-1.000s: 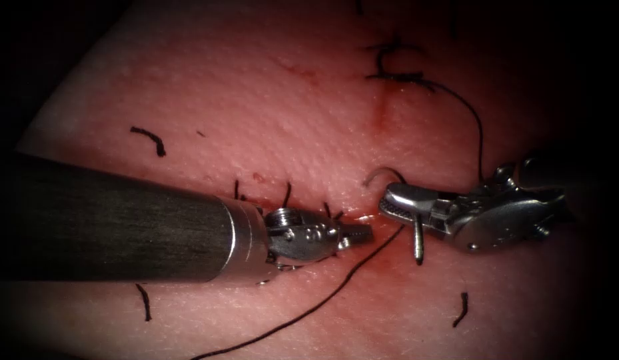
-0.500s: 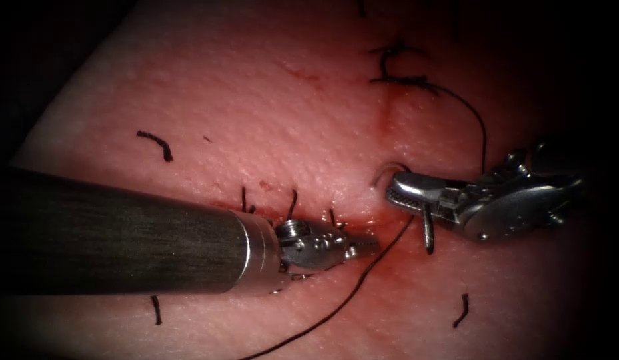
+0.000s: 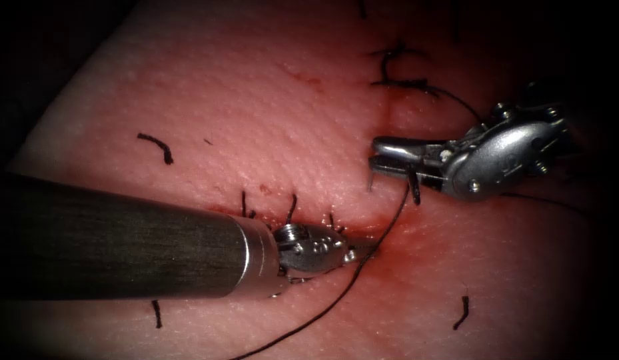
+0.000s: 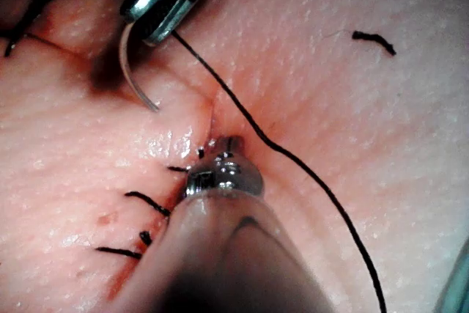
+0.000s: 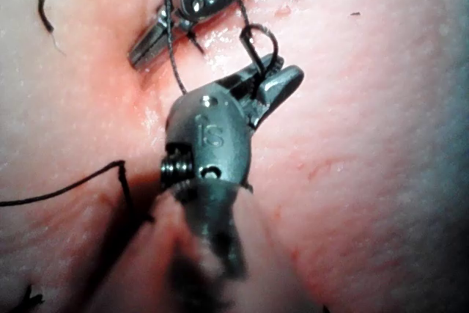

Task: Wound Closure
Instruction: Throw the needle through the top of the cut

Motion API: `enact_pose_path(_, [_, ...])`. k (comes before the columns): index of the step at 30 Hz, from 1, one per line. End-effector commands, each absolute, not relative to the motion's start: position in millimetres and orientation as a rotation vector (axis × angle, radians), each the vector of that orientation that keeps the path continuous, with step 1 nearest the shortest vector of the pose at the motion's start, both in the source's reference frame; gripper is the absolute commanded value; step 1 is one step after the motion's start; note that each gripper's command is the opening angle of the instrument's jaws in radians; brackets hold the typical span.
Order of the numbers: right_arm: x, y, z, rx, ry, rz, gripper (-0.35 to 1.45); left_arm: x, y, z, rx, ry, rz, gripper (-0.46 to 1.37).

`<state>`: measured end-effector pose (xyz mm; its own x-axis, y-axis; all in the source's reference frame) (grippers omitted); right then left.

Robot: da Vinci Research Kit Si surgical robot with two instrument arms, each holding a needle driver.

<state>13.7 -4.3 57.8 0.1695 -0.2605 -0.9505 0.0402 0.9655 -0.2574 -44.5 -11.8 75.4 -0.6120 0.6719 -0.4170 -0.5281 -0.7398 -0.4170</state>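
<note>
Pink, pale, pebbled pork tissue carries the cut, wet with red fluid near the tools. Short cut ends of black thread lie scattered beyond the left tool's shaft.

Left tool's small steel pincer: tips pressed together, resting at the lip of the cut, pinching nothing I can make out. Finished black stitches cross the cut just behind it.

Long black thread runs from beside the left pincer's tips up to the right tool; a slack length trails off the other way across the tissue.

Right tool's steel pincer: clamped on the thin curved steel needle partway along its curve, so both ends hang below the jaws. Needle is clear of the tissue, above the cut and beyond the left pincer.

Handling, as judgement: needle light, stiff, slick; best gripped on the body, never the point. Thread limp, snags easily. Tissue soft, tears if pulled hard.
</note>
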Motion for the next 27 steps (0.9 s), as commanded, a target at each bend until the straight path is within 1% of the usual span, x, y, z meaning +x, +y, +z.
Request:
enact_pose_path(1, [13.6, -4.4, 57.9, -0.165, 1.378, -0.206, -0.35, -44.4, -11.8, 75.2, -0.742, -0.344, 2.315, -0.31])
enact_pose_path(8, [13.2, -4.2, 58.4, -0.021, 1.365, -0.083, -0.35, -44.1, -11.9, 74.5, -0.743, -0.342, 2.325, -0.3])
enact_pose_path(16, [14.1, -3.9, 59.7, 0.228, 1.344, 0.075, -0.35, -44.0, -12.1, 74.3, -0.741, -0.341, 2.332, -0.33])
enact_pose_path(22, [14.4, -3.4, 60.4, 0.343, 1.316, 0.161, -0.35, -43.9, -12.1, 74.3, -0.736, -0.344, 2.336, -0.34])
enact_pose_path(27, [14.0, -2.2, 61.4, 0.424, 1.265, 0.229, -0.35, -43.8, -12.3, 74.4, -0.733, -0.345, 2.339, -0.35])
